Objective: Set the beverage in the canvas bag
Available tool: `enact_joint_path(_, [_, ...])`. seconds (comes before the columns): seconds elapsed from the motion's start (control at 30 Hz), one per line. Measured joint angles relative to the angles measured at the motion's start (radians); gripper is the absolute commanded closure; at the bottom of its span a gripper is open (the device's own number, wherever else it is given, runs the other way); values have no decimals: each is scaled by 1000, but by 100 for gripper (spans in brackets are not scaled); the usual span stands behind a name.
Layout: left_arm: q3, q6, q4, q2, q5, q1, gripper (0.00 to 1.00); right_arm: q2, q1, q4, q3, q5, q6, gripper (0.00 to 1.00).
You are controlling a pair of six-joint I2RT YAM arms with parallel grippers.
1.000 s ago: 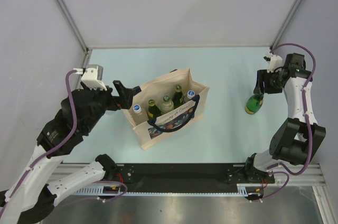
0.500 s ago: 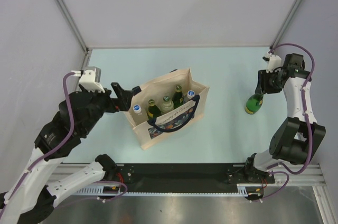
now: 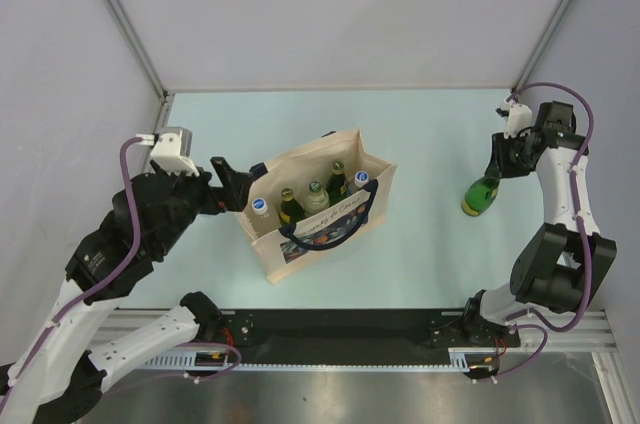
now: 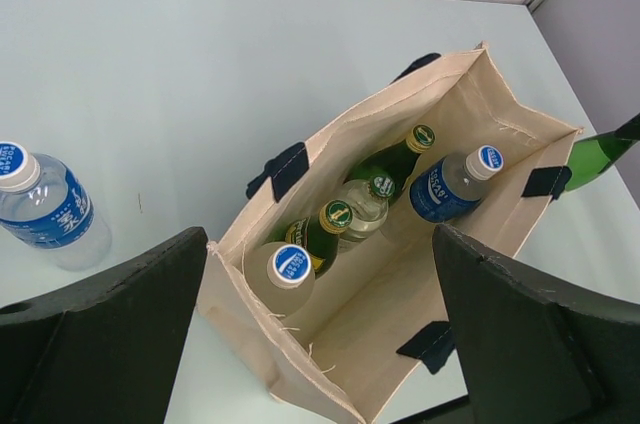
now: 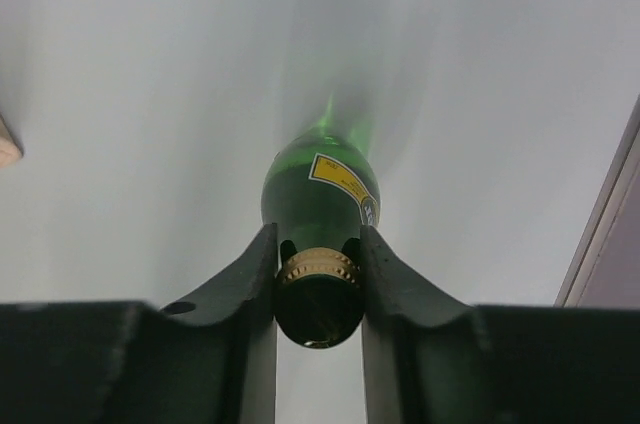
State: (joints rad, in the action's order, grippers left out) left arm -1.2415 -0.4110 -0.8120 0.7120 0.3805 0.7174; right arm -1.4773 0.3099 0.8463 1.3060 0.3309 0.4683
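Mid-table: canvas bag (image 3: 318, 214) upright, five bottles inside crowding it. Well right of it, green bottle (image 3: 480, 196) on the table, right gripper (image 5: 318, 236) pinching its neck. Left gripper (image 4: 318, 244) wide open over bag; water bottle (image 4: 45, 209) outside.

walls (image 3: 330, 4) pale grey | table (image 3: 420, 124) pale mint | corner posts (image 3: 120, 19) metal

Lettering on canvas bag (image 3: 335, 225) and bottle caps (image 4: 291, 263) is unreadable.
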Motion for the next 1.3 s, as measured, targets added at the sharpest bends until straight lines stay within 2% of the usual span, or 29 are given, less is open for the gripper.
enact_joint_path(0.03, [0,0,-1,0,-1,0,0,3,0,-5,0,-2,0,96])
enact_joint_path(0.07, [0,-1,-2,0,-2,0,0,4,-2,0,0,-1,0,100])
enact_joint_path(0.27, [0,-35,-23,18,-44,0,0,23,-40,52,10,6,26,100])
enact_joint_path(0.4, [1,-66,-40,42,-75,0,0,40,-74,152,113,34,43,100])
enact_joint_path(0.53, [3,-78,-49,55,-117,0,0,56,-134,228,299,60,58,100])
enact_joint_path(0.67, [3,-45,-39,71,-229,-1,0,61,-217,260,507,93,60,100])
enact_joint_path(0.9, [64,136,89,66,-523,-1,0,-26,-349,396,944,198,18,100])
enact_joint_path(1.07, [117,267,147,62,-650,0,1,-56,-470,404,1076,247,2,100])
enact_joint_path(1.17, [148,320,162,63,-693,2,7,-61,-551,413,1081,266,-13,100])
enact_joint_path(1.3, [183,351,181,79,-730,13,23,-90,-646,416,1081,281,-32,100])
